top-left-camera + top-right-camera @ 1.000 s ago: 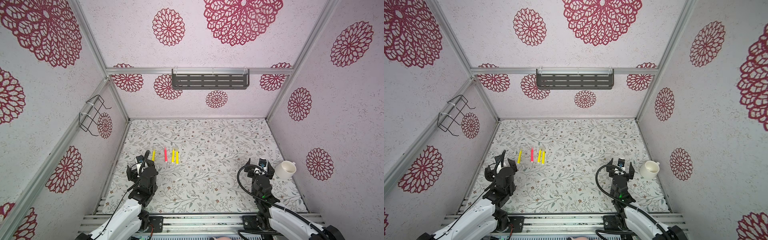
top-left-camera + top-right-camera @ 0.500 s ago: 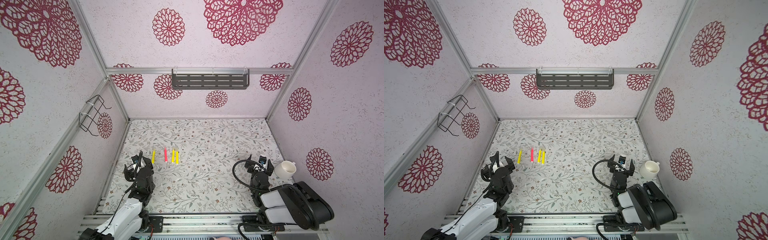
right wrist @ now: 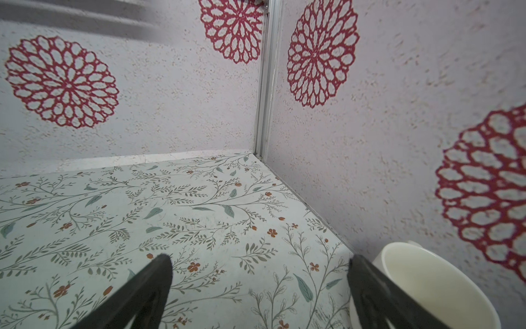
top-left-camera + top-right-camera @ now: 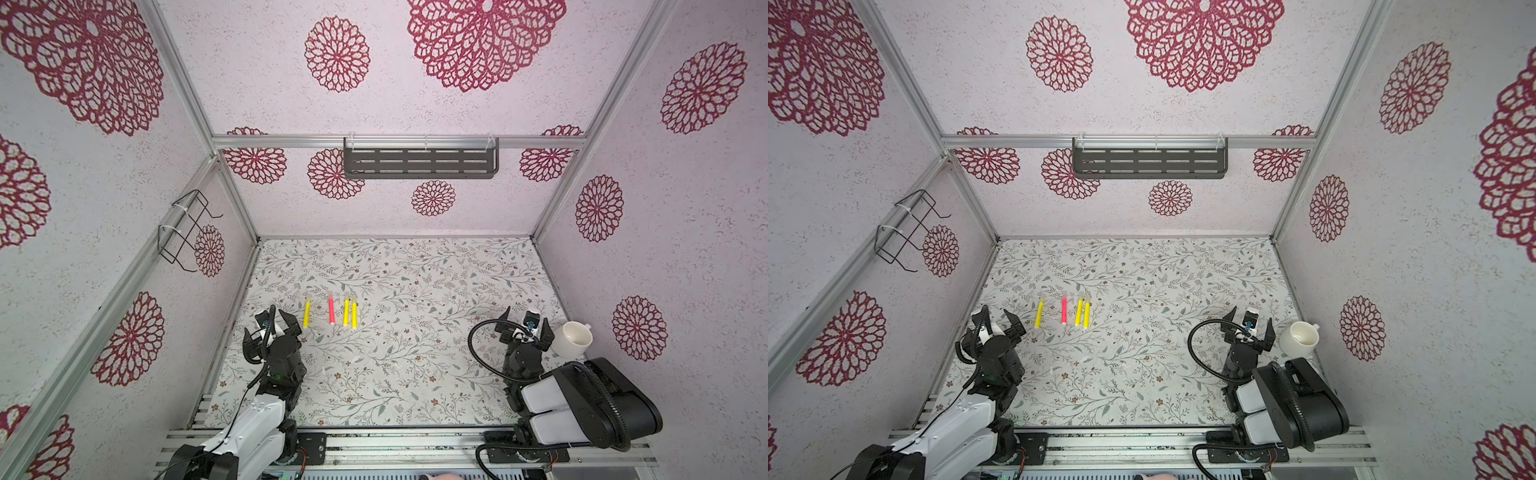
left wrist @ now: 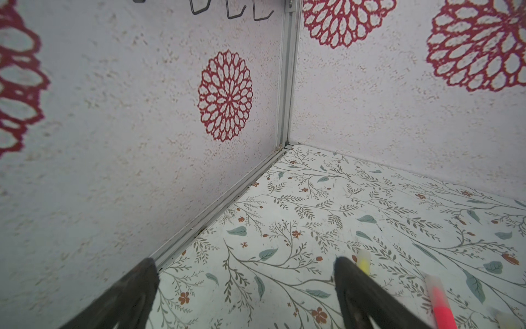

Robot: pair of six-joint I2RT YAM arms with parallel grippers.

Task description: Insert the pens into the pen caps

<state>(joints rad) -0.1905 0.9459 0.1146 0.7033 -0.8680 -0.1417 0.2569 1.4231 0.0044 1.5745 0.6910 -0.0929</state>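
Yellow bodies are shown on three of the four pens (image 4: 346, 312); the fourth, the red-pink pen (image 4: 331, 311), lies second from the left in both top views. All four are laid flat on the table (image 4: 415, 291), roughly parallel and pointing toward the back wall, with the two on the right just beside each other. Such a row is judged to offer each shaft sideways to a grasp. A pale, translucent section is seen at the far end of each pen, clearest in the left wrist view on the red-pink pen. These are taken to be the pen caps (image 5: 433, 280), four if so, though whether they are pushed fully home cannot be told. A few pale flecks nearer the arms are too small to be named.

The left gripper (image 4: 269, 329) is held above the table near the leftmost yellow pen (image 4: 306, 314), apart from it, its fingers (image 5: 355, 284) spread wide and empty. The right gripper (image 4: 525, 328) is held well apart from the pens, just beside one white cup (image 4: 565, 345), its fingers (image 3: 153, 284) likewise wide with nothing between them. Two arms and two grippers are counted, with no pen grasped. One wire basket (image 4: 185, 232) and one dark slotted shelf (image 4: 419, 164) are fixed to the walls, away from the pens.
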